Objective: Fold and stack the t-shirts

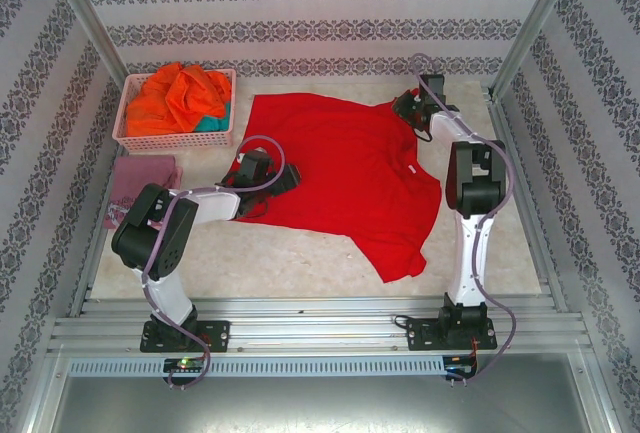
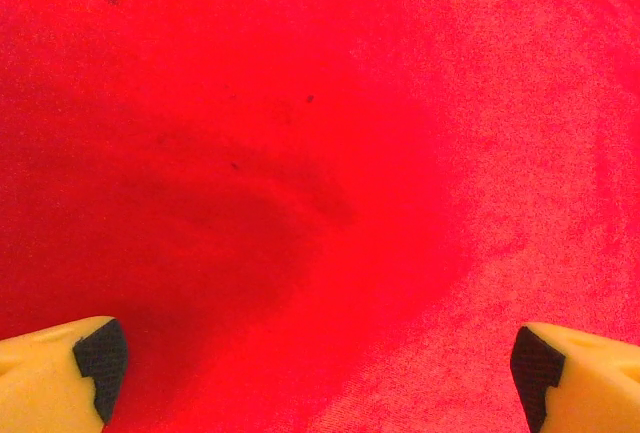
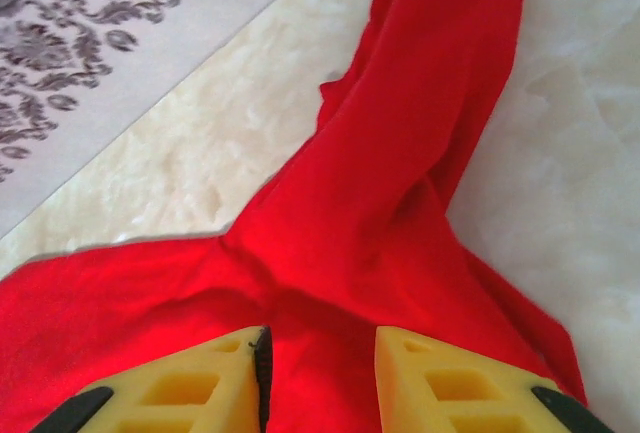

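— Red shirt [image 1: 345,168] spread flat mid-table. Soft, light, bound to sag; best pinched at a seam or sleeve edge.

— Right gripper [image 3: 320,353] at the far right sleeve, fingers [image 3: 190,388] narrowed around a ridge of cloth; clamped or not, cannot tell. Left gripper [image 2: 320,363] gaping wide over the left edge.

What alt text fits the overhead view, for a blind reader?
A bright red t-shirt lies spread on a pale table, the left tool over its left side and the right tool at its far right corner. A pink basket of orange and teal cloth sits far left.
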### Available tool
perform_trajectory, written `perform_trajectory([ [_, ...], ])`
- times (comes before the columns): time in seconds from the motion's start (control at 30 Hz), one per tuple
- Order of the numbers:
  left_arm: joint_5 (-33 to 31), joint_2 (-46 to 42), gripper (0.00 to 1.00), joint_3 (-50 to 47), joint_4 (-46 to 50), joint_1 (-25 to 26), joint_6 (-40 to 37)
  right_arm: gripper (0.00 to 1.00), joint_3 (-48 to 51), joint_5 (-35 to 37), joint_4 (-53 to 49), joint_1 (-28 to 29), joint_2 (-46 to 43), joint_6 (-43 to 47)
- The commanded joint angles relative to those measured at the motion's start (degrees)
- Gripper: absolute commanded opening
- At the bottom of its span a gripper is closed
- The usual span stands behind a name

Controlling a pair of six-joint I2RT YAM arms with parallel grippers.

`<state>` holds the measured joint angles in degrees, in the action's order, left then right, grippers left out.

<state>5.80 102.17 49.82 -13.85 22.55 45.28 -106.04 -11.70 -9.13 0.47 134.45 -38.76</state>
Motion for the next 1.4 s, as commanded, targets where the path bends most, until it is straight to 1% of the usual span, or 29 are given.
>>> perform_trajectory([
  [0.0,-0.4,0.7,1.00,-2.0,2.5,0.7,1.1,0.32,-6.0,-2.6,-3.4,-0.6,4.0,-4.7],
  [0.07,-0.9,0.6,1.00,-2.0,2.9,0.7,0.9,0.32,-9.0,-3.5,-5.5,-1.1,6.7,-6.9],
  [0.17,-1.4,0.4,1.00,-2.0,3.6,0.7,0.5,0.32,-11.9,-1.3,-7.8,-1.4,9.3,-8.3],
  [0.23,-1.6,0.2,1.00,-2.0,4.1,0.7,0.4,0.32,-16.2,1.1,-12.2,-1.9,11.8,-9.3],
  [0.37,-1.8,0.0,1.00,-2.4,4.4,0.7,0.4,0.36,-23.6,2.6,-17.1,-2.9,16.6,-10.3],
  [0.43,-1.8,0.2,1.00,-2.6,4.3,0.7,0.6,0.38,-28.4,2.1,-19.1,-3.7,19.6,-10.1],
  [0.57,-2.1,0.7,1.00,-2.6,5.2,0.7,0.8,0.43,-41.8,1.1,-23.9,-4.3,26.8,-7.2],
  [0.63,-2.3,0.4,1.00,-2.9,5.4,0.7,1.1,0.45,-46.2,-0.5,-22.8,-4.7,29.4,-7.3],
  [0.7,-2.4,-0.2,1.00,-3.1,5.8,0.7,1.0,0.45,-47.9,-0.5,-20.7,-4.8,30.7,-7.9],
  [0.83,-3.1,-1.4,1.00,-3.0,7.4,0.7,0.4,0.45,-47.8,-0.7,-14.4,-5.2,31.5,-8.5],
  [0.93,-3.3,-2.1,1.00,-2.5,8.1,0.7,-0.4,0.47,-48.3,-3.5,-9.0,-5.2,31.5,-9.1],
  [1.0,-3.6,-2.6,1.00,-2.1,8.5,0.7,-0.8,0.50,-48.9,-4.7,-7.9,-5.1,30.4,-8.1],
  [1.1,-3.9,-3.1,1.00,-2.2,7.9,0.7,-0.9,0.54,-46.3,-4.6,-8.3,-4.0,25.5,-3.3],
  [1.17,-3.8,-3.3,1.00,-2.3,7.5,0.7,-1.0,0.57,-39.7,-3.4,-6.7,-3.1,19.7,0.1],
  [1.27,-3.6,-3.5,1.00,-3.1,6.4,0.7,-1.0,0.60,-22.9,-1.0,1.7,-1.7,9.2,2.6],
  [1.3,-3.6,-3.5,1.00,-3.5,6.0,0.7,-0.9,0.61,-16.0,-0.2,5.3,-1.4,5.3,2.6],
  [1.37,-3.5,-3.7,1.00,-3.8,5.6,0.7,-1.1,0.62,-5.1,0.7,10.8,-0.9,-0.5,1.5],
])
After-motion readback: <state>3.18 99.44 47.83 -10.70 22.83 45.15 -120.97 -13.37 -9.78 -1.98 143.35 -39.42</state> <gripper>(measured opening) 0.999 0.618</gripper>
